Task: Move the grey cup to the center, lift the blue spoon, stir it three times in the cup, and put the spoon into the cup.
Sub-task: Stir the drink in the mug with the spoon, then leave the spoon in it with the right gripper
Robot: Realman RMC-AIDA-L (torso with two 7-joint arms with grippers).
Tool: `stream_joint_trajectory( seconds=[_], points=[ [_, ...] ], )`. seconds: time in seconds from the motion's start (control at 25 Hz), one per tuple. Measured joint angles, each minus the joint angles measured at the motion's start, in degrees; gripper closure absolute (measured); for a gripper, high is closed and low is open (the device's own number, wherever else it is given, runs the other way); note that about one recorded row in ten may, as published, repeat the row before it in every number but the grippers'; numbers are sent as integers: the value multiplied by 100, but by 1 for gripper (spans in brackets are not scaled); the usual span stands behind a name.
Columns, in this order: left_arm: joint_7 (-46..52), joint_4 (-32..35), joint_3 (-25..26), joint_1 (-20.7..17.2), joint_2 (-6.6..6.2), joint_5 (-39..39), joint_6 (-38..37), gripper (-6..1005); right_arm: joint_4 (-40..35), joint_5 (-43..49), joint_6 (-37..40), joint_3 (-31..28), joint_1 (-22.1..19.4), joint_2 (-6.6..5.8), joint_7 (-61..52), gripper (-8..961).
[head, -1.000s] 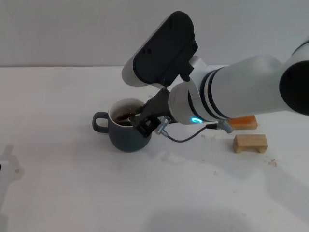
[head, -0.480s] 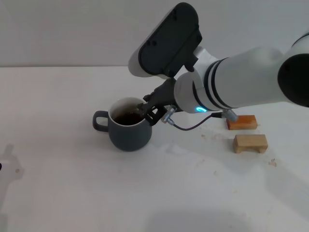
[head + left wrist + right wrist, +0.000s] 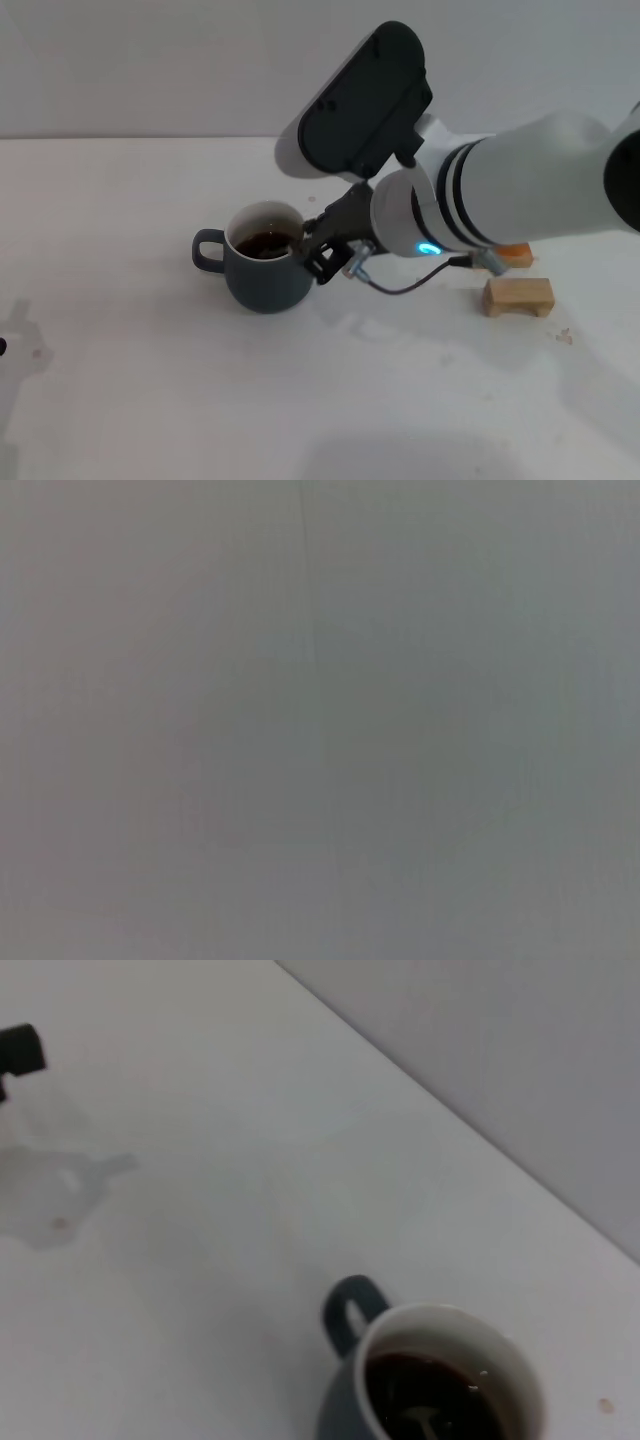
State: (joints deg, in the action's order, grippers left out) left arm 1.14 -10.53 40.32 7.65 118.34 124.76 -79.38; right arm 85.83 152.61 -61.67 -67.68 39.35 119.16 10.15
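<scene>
The grey cup (image 3: 265, 268) stands upright on the white table (image 3: 150, 400), left of the middle, handle to the left, with dark brown liquid inside. It also shows in the right wrist view (image 3: 440, 1390). My right gripper (image 3: 320, 250) hangs at the cup's right rim, its fingertips just over it. The blue spoon does not show plainly in any view. A faint pale slim shape (image 3: 424, 1422) lies in the liquid, and I cannot tell if it is the spoon. My left gripper is out of view but for its tip at the left edge, and the left wrist view shows only flat grey.
A light wooden block (image 3: 518, 296) lies on the table to the right. An orange block (image 3: 512, 256) behind it is partly hidden by my right arm (image 3: 520, 190). A small dark part (image 3: 20, 1050) shows at the far left of the table.
My right gripper shifted slightly right and is still at the cup's right rim. The cup has stayed in place.
</scene>
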Motion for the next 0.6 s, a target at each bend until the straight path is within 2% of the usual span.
stream_joint_trajectory(
  seconds=[0.28, 0.6],
  points=[
    [0, -14, -16, -10, 4, 22, -15, 1001, -12, -230, 94, 126, 4, 10, 4, 745],
    [0, -33, -16, -34, 4, 22, -30, 1001, -379, -301, 649, 145, 196, 11, 27, 742]
  ],
)
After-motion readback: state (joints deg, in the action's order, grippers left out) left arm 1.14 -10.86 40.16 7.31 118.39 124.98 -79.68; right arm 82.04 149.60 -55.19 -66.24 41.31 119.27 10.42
